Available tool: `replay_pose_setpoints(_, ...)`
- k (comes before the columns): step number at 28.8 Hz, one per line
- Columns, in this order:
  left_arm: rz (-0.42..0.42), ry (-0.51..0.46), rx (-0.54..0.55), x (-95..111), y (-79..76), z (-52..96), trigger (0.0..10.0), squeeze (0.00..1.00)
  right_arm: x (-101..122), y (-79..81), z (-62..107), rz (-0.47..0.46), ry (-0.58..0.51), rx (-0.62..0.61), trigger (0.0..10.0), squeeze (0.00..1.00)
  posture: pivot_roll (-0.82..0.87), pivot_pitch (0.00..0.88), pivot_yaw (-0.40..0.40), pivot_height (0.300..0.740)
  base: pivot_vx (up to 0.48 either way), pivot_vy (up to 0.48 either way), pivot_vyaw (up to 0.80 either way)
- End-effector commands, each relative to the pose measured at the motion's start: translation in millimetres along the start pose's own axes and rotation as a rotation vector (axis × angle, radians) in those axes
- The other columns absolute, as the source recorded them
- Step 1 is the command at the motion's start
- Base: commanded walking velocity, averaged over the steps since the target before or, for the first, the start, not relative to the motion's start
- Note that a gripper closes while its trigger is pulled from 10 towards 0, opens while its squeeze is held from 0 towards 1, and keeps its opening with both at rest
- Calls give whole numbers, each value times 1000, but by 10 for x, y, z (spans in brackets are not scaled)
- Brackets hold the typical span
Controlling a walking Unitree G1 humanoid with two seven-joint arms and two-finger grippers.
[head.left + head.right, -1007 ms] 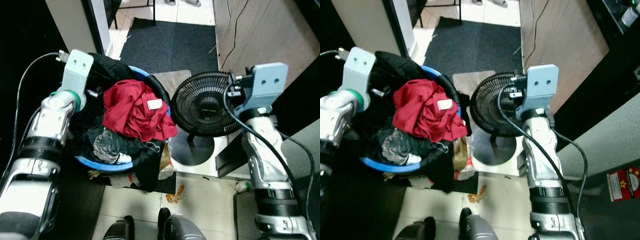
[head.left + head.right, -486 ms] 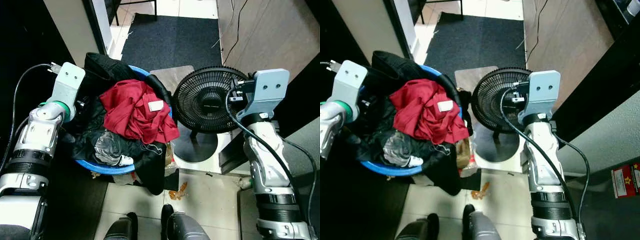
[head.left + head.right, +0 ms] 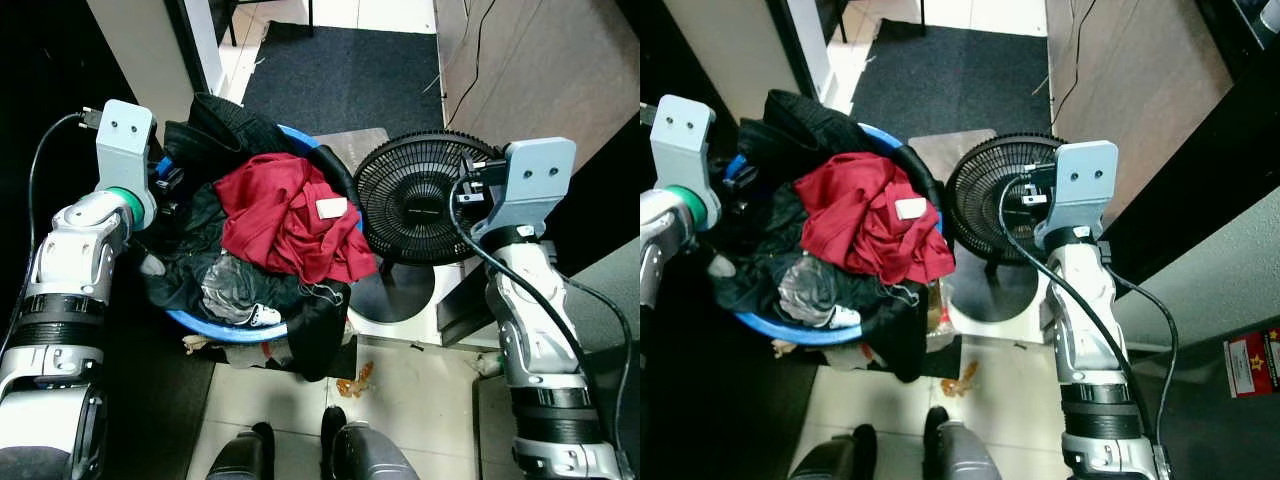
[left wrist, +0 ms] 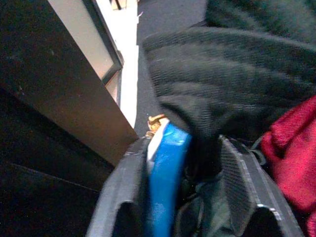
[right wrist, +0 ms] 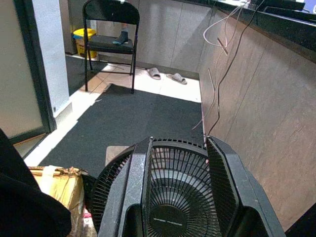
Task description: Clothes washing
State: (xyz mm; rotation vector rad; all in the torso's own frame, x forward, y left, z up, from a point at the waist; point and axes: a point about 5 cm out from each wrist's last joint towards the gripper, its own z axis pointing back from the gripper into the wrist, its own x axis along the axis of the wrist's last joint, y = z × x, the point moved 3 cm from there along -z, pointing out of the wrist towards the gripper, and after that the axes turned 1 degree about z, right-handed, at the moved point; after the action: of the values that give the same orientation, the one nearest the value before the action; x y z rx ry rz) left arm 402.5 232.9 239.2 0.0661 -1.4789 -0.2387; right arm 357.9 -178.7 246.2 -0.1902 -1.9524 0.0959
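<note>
One overfull blue basin (image 3: 180,321), left gripper (image 4: 185,190) open around its rim.
Right gripper (image 5: 178,197) spread, idle; red shirt (image 3: 290,220) heaped at the edge may spill if tilted.

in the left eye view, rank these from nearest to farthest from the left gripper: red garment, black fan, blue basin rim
1. blue basin rim: between the left gripper fingers, at the basin's left edge.
2. red garment: heaped mid-basin, to the gripper's right.
3. black fan: past the basin, on the robot's right side.
</note>
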Motion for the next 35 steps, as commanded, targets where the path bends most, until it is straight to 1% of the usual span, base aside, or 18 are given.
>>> replay_pose_setpoints(1,-4,16,-17,-73,-5,23,10000,1000,-8,0,7,-6,4,0,10000,0,27,234,39,740,0,0,0)
replay_pose_setpoints(8,-12,-4,-10,-50,27,70,10000,1000,-4,12,-7,-8,2,4,10000,0,26,234,34,740,0,0,0)
replay_pose_setpoints(12,19,-74,83,176,284,158,10000,1000,-4,19,-27,-8,2,9,10000,0,26,234,29,740,0,0,0)
replay_pose_setpoints(14,19,-74,83,176,284,158,10000,1000,-4,19,-27,-8,2,9,10000,0,26,234,29,740,0,0,0)
replay_pose_setpoints(16,9,-89,113,240,379,181,10000,1000,-4,24,-32,-9,2,11,10000,0,28,233,28,740,0,0,0)
replay_pose_setpoints(17,-30,-109,139,321,469,199,10000,1000,-5,28,-35,-11,2,12,10000,0,29,233,26,740,0,0,0)
replay_pose_setpoints(18,-87,-130,140,407,494,194,10000,0,-8,33,-37,-13,3,13,10000,0,34,233,23,740,0,0,0)
replay_pose_setpoints(20,-128,-144,136,460,497,188,10000,0,-10,35,-39,-14,3,14,10000,0,34,233,23,740,0,0,0)
replay_pose_setpoints(22,-117,-167,26,551,199,45,10000,0,-13,58,-42,-17,4,18,10000,0,25,231,23,740,0,0,0)
replay_pose_setpoints(23,-117,-167,26,551,199,45,10000,0,-13,58,-42,-17,4,18,10000,0,25,231,23,740,0,0,0)
replay_pose_setpoints(25,-68,-178,-106,652,-211,-94,10000,0,-7,72,-46,-20,2,19,10000,0,23,230,23,740,0,0,0)
replay_pose_setpoints(26,-68,-178,-106,652,-211,-94,10000,0,-7,72,-46,-20,2,19,10000,0,23,230,23,740,0,0,0)
replay_pose_setpoints(27,-65,-175,-145,670,-366,-152,10000,0,-4,70,-47,-19,0,18,10000,0,16,226,29,740,0,0,0)
replay_pose_setpoints(29,-65,-175,-145,670,-366,-152,10000,0,-4,70,-47,-19,0,18,10000,0,16,226,29,740,0,0,0)
replay_pose_setpoints(30,-71,-166,-162,659,-462,-199,10000,0,-1,58,-45,-18,-1,13,10000,0,10,226,33,740,0,0,0)
replay_pose_setpoints(33,-77,-142,-163,606,-510,-252,10000,0,4,43,-40,-16,-2,7,10000,0,4,229,36,740,0,0,0)
replay_pose_setpoints(34,-86,-67,-148,398,-496,-319,10000,0,-3,17,-16,-12,1,-1,10000,0,2,234,42,740,0,0,0)
replay_pose_setpoints(35,-86,-67,-148,398,-496,-319,10000,0,-3,17,-16,-12,1,-1,10000,0,2,234,42,740,0,0,0)
